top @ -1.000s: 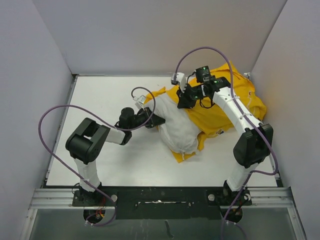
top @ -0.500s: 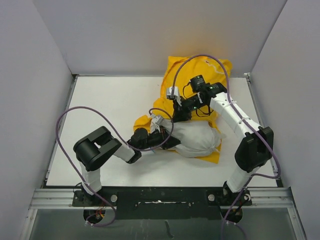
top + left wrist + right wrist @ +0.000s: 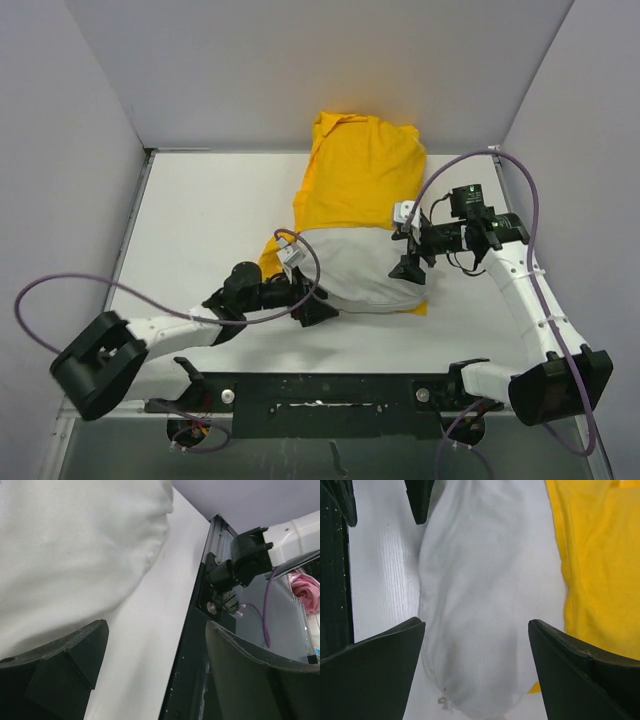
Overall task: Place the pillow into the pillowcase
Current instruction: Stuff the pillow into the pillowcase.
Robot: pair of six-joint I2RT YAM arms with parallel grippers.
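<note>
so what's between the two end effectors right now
The white end of the pillow, from left end effector to right end effector; the top view shows it.

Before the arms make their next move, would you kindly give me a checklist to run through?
1. Left gripper open, holding nothing: ok.
2. Right gripper open over the pillow: ok.
3. Pillow fully inside the pillowcase: not ok, its near end lies bare.
4. How far the pillow reaches inside: cannot tell.
5. Pillow wholly on the table: ok.
</note>
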